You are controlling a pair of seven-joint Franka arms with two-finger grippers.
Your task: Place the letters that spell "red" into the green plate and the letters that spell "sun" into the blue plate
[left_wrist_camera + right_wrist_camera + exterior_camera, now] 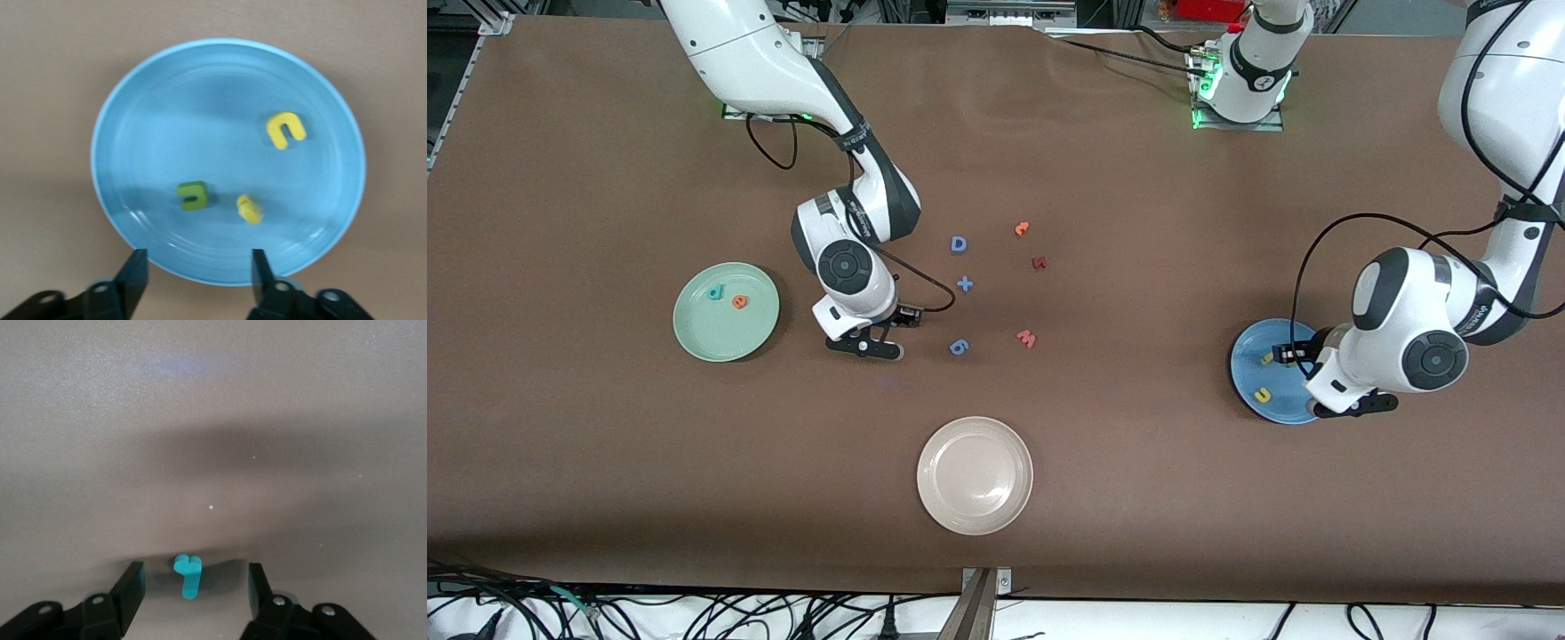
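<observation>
Right pincer (869, 348) is sitting low on the tabletop (1138, 498) left of frame centre, beside the green plate (694, 342). Only its wrist view is showing the teal "r" (188, 575) lying between fingers standing apart, not touching it. Teal "d" (715, 292) and orange "e" (739, 302) are lying in the green plate.

Left pincer (1347, 409) is hovering over the blue plate (1243, 373) at right, fingers apart, empty. Its wrist view is showing the yellow "n" (285, 130), dark green "u" (193, 195) and yellow "s" (250, 209) in the plate; the front view is hiding some under the arm.
</observation>
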